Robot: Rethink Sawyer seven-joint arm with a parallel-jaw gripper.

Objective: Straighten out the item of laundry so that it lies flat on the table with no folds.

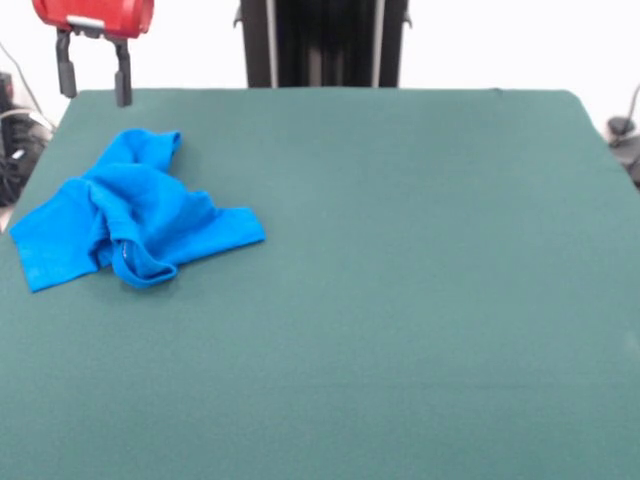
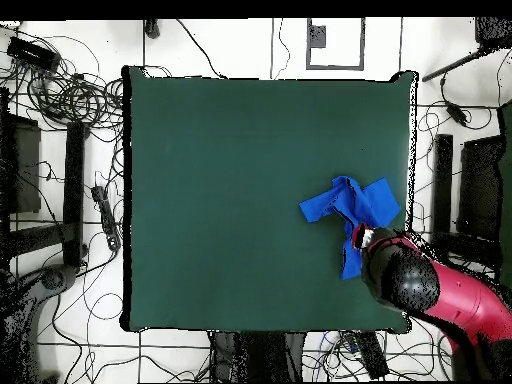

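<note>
One crumpled shirt (image 1: pixel 130 208) is seen bunched on the surface (image 1: pixel 400 300), with one hand (image 1: pixel 95 82) raised above it.

One blue shirt, one green surface and one hand are counted. The hand is held released, its two fingers (image 1: pixel 123 75) spread and nothing gripped, hanging just beyond the far edge of the shirt and clear of the cloth. The shirt is heaped below and in front of the hand, close to the edge of the surface, folded over itself with the collar turned outward. Such a raised, spread hand is judged to be placed for a descent onto a fold, since flattening is not yet done.
</note>
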